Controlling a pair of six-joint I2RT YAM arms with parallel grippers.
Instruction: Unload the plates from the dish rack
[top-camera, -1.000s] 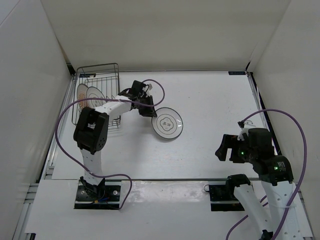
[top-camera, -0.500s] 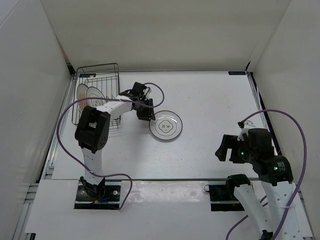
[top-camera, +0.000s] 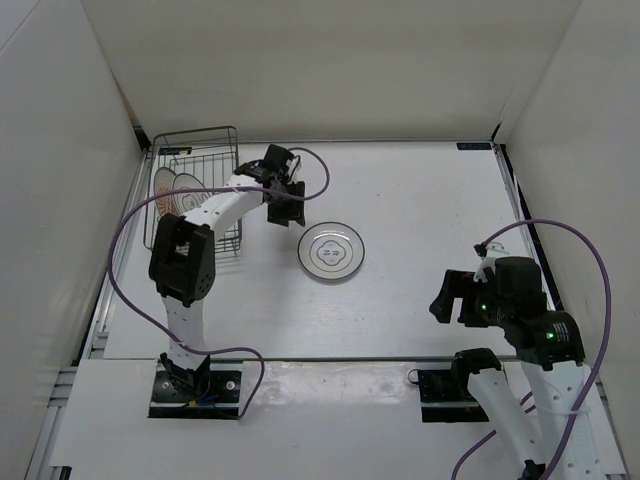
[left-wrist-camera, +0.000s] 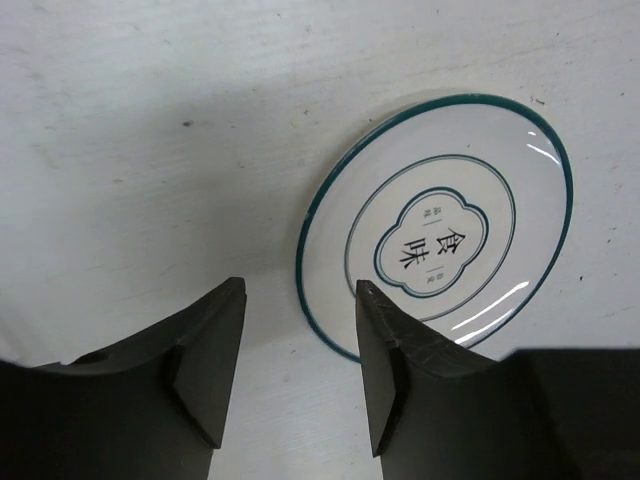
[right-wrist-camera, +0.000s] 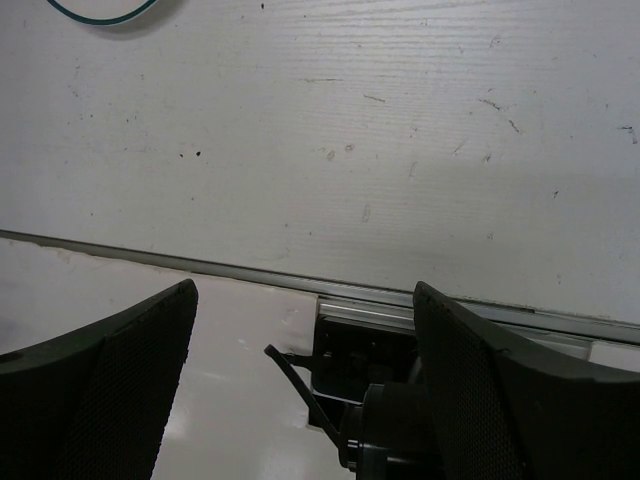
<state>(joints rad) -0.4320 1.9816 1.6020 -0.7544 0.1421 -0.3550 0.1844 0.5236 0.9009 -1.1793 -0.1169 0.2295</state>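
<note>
Two plates (top-camera: 166, 186), seemingly, in dish rack (top-camera: 197, 131), edges indistinct

The rack (top-camera: 195, 190) sits at the far left corner of the table (top-camera: 430, 190). Two plates stand on edge in its left part, the outer plate (top-camera: 165, 188) nearest the left wall and the inner plate (top-camera: 190, 192) just right of it. A third plate (top-camera: 331, 250) (left-wrist-camera: 440, 240) lies flat on the table, right of the rack and nearer the arms, apart from it. The left gripper (top-camera: 287, 213) (left-wrist-camera: 300, 300) is between rack and third plate, by that plate's far left rim. The right gripper (top-camera: 450, 297) (right-wrist-camera: 305, 290) is over the near right edge, well apart from the plates.
</note>
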